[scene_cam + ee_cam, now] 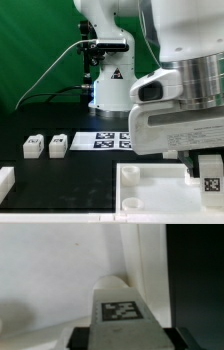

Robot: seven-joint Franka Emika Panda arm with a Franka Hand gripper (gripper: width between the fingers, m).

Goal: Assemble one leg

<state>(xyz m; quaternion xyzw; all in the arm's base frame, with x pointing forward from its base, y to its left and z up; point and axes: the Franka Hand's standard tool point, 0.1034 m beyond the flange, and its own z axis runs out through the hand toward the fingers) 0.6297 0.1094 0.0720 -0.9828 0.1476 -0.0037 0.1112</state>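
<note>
My gripper (208, 172) is shut on a white leg (210, 172) with a black-and-white tag and holds it upright over the right part of the large white square panel (150, 190). In the wrist view the held leg (120, 308) fills the middle between the dark fingers (84, 336), its far end close to the panel's raised rim (148, 269). Two more legs (33, 147) (57, 145) lie side by side on the black table at the exterior view's left.
The marker board (105, 140) lies behind the panel near the arm's base (108, 90). A white piece (5, 182) shows at the exterior view's left edge. A green backdrop and a cable are behind.
</note>
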